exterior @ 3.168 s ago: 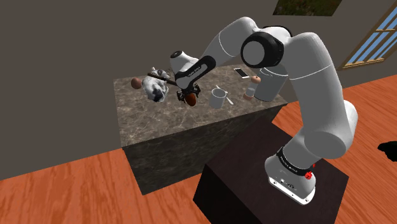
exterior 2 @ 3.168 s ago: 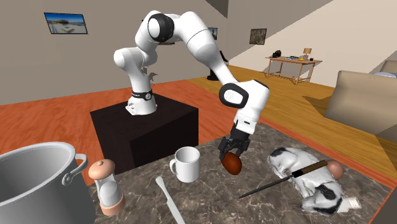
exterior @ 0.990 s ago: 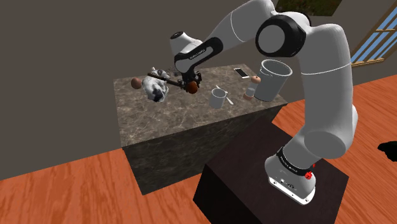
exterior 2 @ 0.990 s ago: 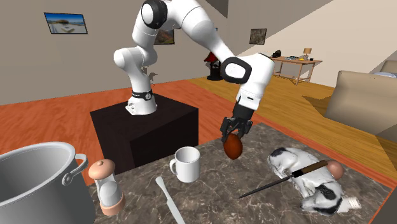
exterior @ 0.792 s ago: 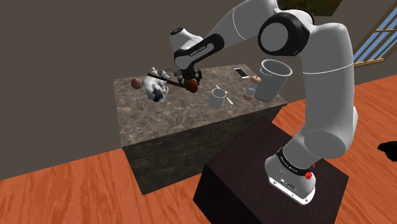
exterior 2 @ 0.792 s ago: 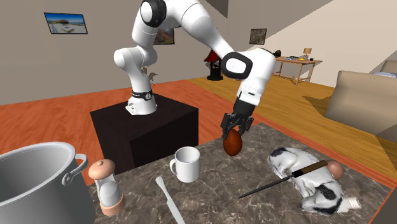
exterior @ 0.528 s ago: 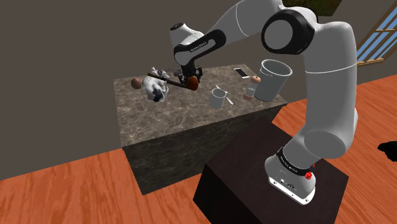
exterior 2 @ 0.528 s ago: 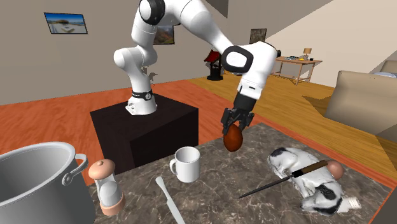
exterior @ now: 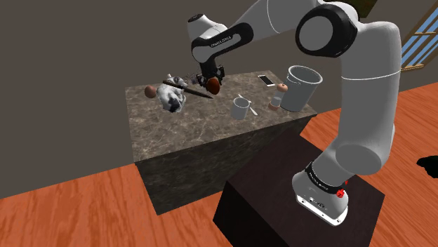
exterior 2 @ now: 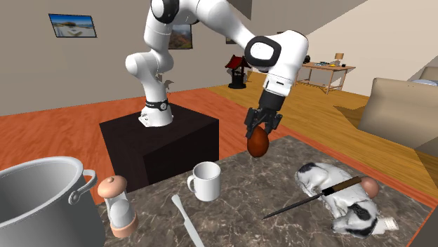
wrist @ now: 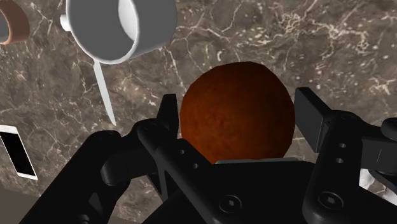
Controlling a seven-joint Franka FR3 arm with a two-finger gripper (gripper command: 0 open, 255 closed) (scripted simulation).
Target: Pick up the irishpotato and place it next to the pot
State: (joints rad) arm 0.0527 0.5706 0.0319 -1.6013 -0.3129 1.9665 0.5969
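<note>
Arm reaches from the stand (exterior: 295,189) over the stone-topped counter (exterior 2: 239,203). The gripper (exterior 2: 258,133) points downward, and its fingers (wrist: 167,118) are pinched on either side of a reddish-brown potato (exterior 2: 258,144); the wrist view confirms contact on both flanks. The potato hangs in the air, clear of the counter top. The second exterior view places it above and beyond the white mug (exterior 2: 206,181), with a white-and-black figure (exterior 2: 340,193) nearer the opposite end. The grey pot (exterior 2: 38,200) stands at the counter's end corner, well apart from the potato, with a grinder (exterior 2: 118,203) just beside it. A white knife (exterior 2: 186,221) lies between grinder and mug. A dark, brown-handled tool (exterior 2: 312,196) rests across the figure. The wrist view shows a white phone (wrist: 18,151) lying flat on the stone; the shoulder view places this phone near the back edge, close to the pot. The shoulder view also shows a brown ball (exterior: 149,91) at the end corner farthest from the pot.
</note>
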